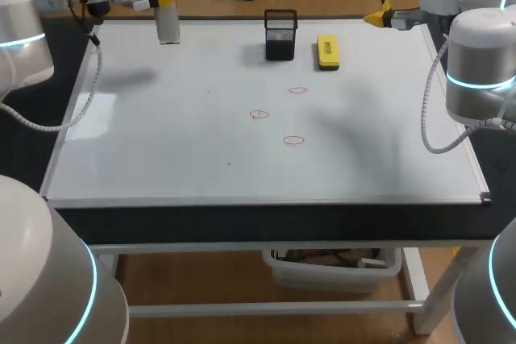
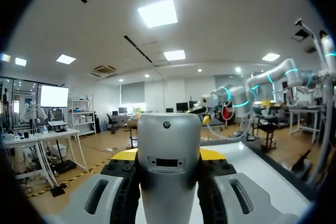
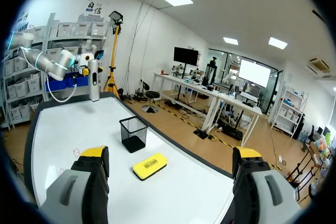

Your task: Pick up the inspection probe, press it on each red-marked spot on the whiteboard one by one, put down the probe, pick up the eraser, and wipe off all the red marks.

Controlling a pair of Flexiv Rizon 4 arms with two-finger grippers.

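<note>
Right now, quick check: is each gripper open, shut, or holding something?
Left gripper: shut on the inspection probe.
Right gripper: open, holding nothing.

- Left arm (image 1: 24, 30) and right arm (image 1: 480, 62): fat, rounded links in pale grey and white, each joint banded by a glowing cyan ring.
- Grey ribbed cables (image 1: 93, 82) loop beside both.
- Fingers (image 3: 79, 182): grey, slotted, yellow-tipped.
</note>
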